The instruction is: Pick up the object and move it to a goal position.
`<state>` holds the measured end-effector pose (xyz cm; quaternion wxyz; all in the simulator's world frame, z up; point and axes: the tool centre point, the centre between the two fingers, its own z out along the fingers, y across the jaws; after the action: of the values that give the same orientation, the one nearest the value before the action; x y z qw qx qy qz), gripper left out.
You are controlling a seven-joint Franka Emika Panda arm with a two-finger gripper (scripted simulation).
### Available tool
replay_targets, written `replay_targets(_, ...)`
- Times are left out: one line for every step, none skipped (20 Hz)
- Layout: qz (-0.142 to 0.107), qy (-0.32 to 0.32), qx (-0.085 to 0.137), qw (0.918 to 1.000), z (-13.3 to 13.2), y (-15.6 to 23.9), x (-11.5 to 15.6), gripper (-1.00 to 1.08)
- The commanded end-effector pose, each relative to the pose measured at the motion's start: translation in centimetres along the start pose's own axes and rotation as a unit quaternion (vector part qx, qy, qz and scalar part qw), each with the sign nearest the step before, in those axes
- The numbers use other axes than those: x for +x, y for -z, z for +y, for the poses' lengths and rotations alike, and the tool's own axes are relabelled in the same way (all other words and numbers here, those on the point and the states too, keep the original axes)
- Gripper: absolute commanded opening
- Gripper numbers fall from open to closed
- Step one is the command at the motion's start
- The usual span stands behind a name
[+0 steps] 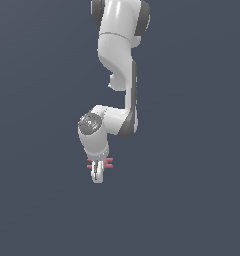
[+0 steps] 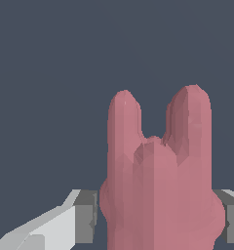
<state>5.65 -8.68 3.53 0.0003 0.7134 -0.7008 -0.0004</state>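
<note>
The object (image 2: 158, 185) is a pinkish-red piece with two rounded prongs rising from a wider body. In the wrist view it fills the space between my gripper's (image 2: 160, 222) two grey fingers (image 2: 86, 215), which press against its sides. In the exterior view only small pinkish-red ends of the object (image 1: 108, 161) stick out on either side of the white hand, just above the gripper (image 1: 97, 176), which points down. The rest of the object is hidden behind the hand. The gripper is shut on the object.
The white arm (image 1: 119, 60) comes down from the top of the exterior view. The background is plain dark blue-grey all around, with no other objects or edges showing.
</note>
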Motion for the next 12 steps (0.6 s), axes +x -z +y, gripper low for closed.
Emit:
replay_targets(0.0,0.0,0.0,1.0,0.4,0.8,-1.0,-1.0)
replay_targets(0.0,0.0,0.0,1.0,0.7,1.1,-1.4,-1.0)
replay_targets(0.0,0.0,0.0,1.0,0.9,1.5,-1.9,-1.0)
replay_targets(0.0,0.0,0.0,1.0,1.2,2.0,-2.5,-1.0)
replay_targets(-0.001,0.0,0.0,1.0,1.5,2.4,-3.1,-1.0)
replay_targets(-0.001,0.0,0.0,1.0,1.8,3.0,-3.8,-1.0)
replay_targets(-0.001,0.0,0.0,1.0,2.2,3.5,-4.5,-1.0)
replay_targets(-0.001,0.001,0.0,1.0,2.6,4.1,-5.2,-1.0)
replay_targets(-0.001,0.001,0.0,1.0,3.0,4.8,-6.1,-1.0)
replay_targets(-0.001,0.001,0.0,1.0,3.4,5.4,-6.9,-1.0)
replay_targets(-0.001,0.001,0.0,1.0,3.8,6.1,-7.8,-1.0)
replay_targets(-0.001,0.001,0.0,1.0,4.3,6.8,-8.7,-1.0)
